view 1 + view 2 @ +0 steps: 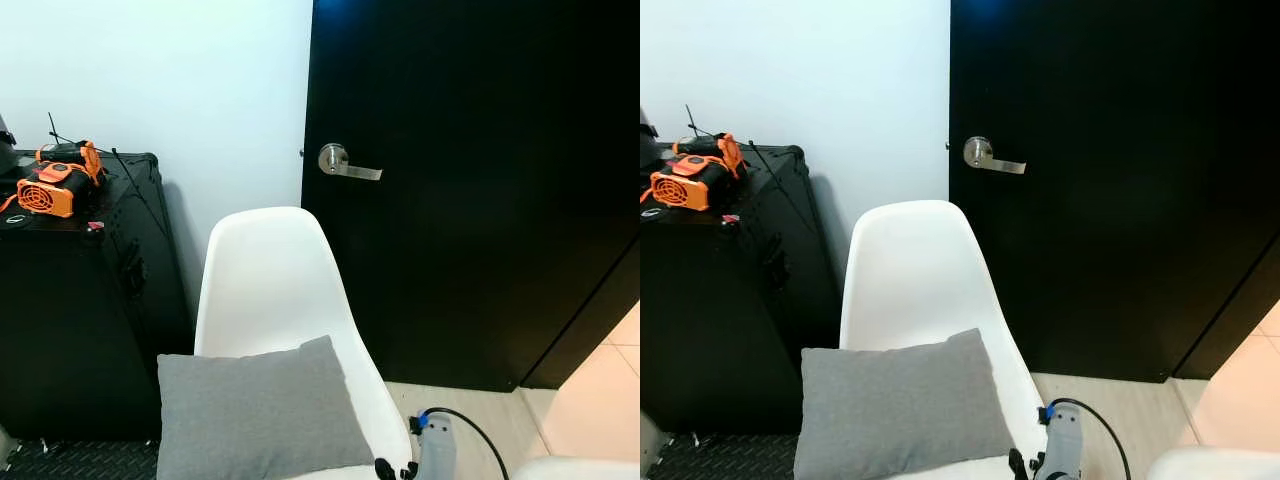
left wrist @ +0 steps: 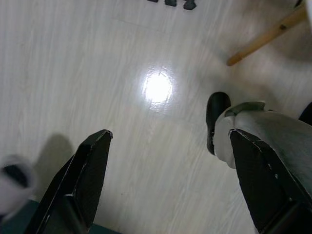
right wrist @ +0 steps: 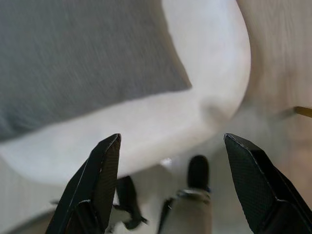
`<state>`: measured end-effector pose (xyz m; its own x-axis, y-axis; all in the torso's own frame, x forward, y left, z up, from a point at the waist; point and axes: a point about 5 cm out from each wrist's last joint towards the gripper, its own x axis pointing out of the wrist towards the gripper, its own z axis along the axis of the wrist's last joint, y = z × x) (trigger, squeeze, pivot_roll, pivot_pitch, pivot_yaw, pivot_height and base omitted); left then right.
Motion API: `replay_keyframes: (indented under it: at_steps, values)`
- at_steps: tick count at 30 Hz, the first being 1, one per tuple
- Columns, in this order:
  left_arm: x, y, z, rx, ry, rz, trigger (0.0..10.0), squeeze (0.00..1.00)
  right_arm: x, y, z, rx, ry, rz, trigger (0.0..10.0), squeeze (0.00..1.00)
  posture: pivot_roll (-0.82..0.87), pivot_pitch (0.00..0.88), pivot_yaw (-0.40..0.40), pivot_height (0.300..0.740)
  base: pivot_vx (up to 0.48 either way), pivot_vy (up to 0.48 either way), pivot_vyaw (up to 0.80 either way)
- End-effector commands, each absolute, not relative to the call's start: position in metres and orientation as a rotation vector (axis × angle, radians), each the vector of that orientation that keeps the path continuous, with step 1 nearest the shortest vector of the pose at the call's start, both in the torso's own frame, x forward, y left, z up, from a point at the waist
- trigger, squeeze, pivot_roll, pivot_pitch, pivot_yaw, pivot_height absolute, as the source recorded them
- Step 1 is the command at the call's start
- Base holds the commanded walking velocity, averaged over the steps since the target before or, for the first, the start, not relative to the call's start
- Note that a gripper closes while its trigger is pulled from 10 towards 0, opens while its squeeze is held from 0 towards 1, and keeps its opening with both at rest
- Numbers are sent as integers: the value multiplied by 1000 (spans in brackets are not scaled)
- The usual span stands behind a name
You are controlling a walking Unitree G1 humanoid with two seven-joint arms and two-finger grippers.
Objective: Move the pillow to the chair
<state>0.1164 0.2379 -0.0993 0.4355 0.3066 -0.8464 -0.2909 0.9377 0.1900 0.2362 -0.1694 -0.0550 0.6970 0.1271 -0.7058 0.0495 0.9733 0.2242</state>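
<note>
Pillow (image 1: 900, 408), grey and rectangular, already sits on the white chair (image 1: 915, 270), lying flat on the seat; in the right wrist view it lies beyond the right gripper (image 3: 170, 185), with bare seat between. That gripper's 2 fingers are spread wide and hold nothing. The left gripper (image 2: 170, 185) hangs idle over pale floor, its fingers also spread wide and empty. The placing looks done, so I judge the step in hand to be a clean retreat: draw the right gripper straight back and up, away from the seat's front rim, without brushing the fabric. Open floor lies on its door side; a black case (image 1: 70, 300) crowds the chair's far side.
</note>
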Motion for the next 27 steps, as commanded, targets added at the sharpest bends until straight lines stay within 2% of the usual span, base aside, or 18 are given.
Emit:
replay_keyframes:
  at_steps: [1,5,7,20,27]
  values:
    - [114,235,-101,21,1075,360,10000,0,230,-171,-60,198,836,40,10000,0,72,72,-80,740,0,0,0]
    - [112,236,-101,27,1077,359,10000,0,220,-170,-66,135,900,35,10000,0,73,80,-79,740,0,0,0]
    - [112,236,-101,36,1082,356,10000,0,216,-170,-69,148,927,23,10000,0,75,73,-81,740,0,0,-788]
    - [116,237,-100,42,1057,343,10000,0,188,-182,-84,-42,1064,36,10000,0,88,58,-80,740,0,0,-780]
    - [109,239,-101,116,1097,351,10000,0,176,-181,-90,-99,1109,75,10000,0,80,72,-81,740,0,0,-776]
